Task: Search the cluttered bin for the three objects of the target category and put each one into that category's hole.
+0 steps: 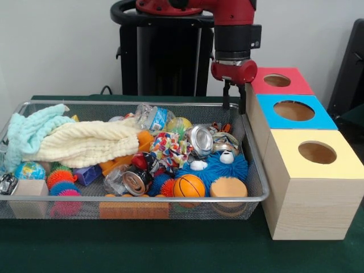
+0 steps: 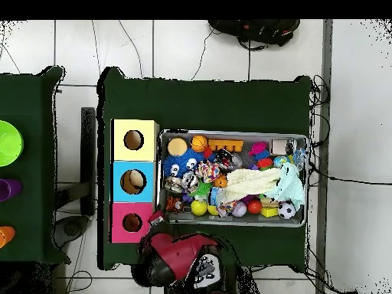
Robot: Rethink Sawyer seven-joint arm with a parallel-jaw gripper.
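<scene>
Green table point(image 1: 170, 250), bin point(image 1: 250, 170) below end effector point(image 1: 234, 94)

Wire-mesh metal bin point(image 1: 142, 105), bright and fine-gridded. Cream towel point(image 1: 85, 142) and mint cloth point(image 1: 28, 131), left of frame: soft, ribbed, matt. Crushed cans point(image 1: 200, 139): shiny metal. Blue toy point(image 1: 219, 169): fuzzy, bristly. Basketball point(image 1: 189, 186): pebbled, slightly glossy. Boxes point(image 1: 310, 213), right: pale wood-grain sides, matt coloured tops. Table cover point(image 1: 170, 250): dark green, matt cloth.
</scene>
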